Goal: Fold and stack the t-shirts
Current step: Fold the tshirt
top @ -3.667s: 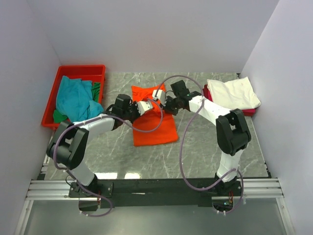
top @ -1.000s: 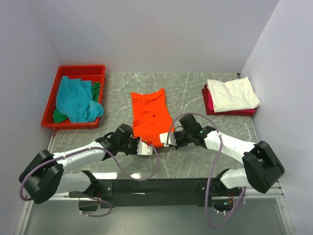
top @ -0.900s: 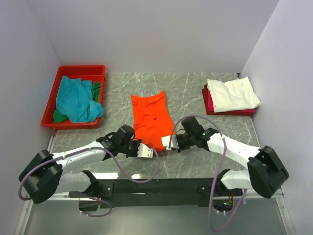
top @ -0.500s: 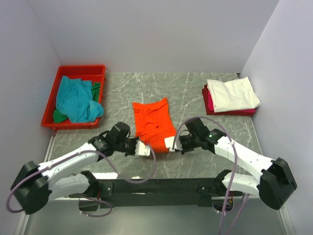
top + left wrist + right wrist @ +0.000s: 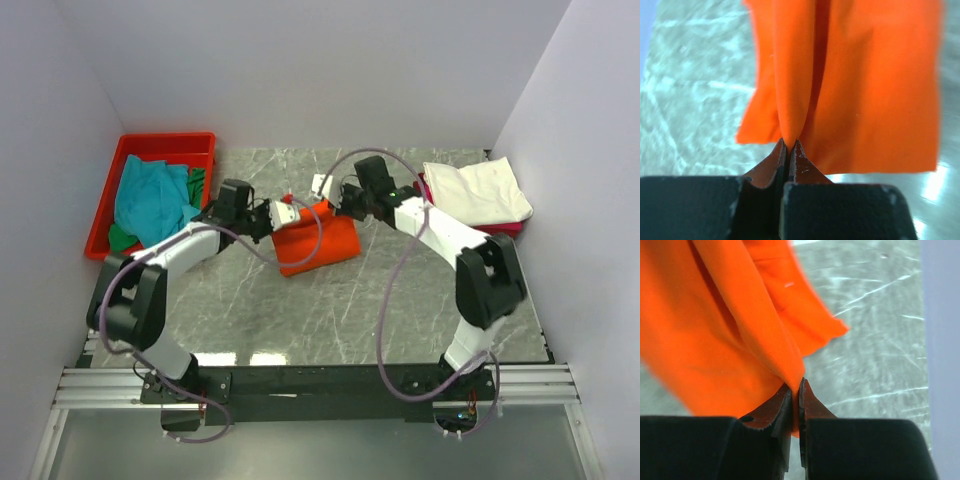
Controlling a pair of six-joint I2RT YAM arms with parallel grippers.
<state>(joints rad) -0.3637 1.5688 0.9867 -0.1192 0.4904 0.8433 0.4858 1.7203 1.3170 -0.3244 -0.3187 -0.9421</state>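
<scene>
The orange t-shirt (image 5: 318,243) lies folded over on itself on the marble table, its far edge lifted. My left gripper (image 5: 287,212) is shut on its far left corner; the left wrist view shows the jaws pinching the orange cloth (image 5: 850,90). My right gripper (image 5: 322,188) is shut on the far right corner; the right wrist view shows the cloth (image 5: 715,330) caught between the jaws. A teal shirt (image 5: 150,203) and a green shirt (image 5: 198,183) lie in the red tray. A white shirt (image 5: 478,190) lies on a magenta-red one (image 5: 424,189) at the right.
The red plastic tray (image 5: 135,148) stands at the far left of the table. The folded stack sits at the far right near the wall. Both arms reach in over the middle of the marble table (image 5: 400,290). White walls close in three sides.
Both grippers have carried the orange shirt up and a little away, its near edge hanging free toward the table's front. It now looks much shorter.
</scene>
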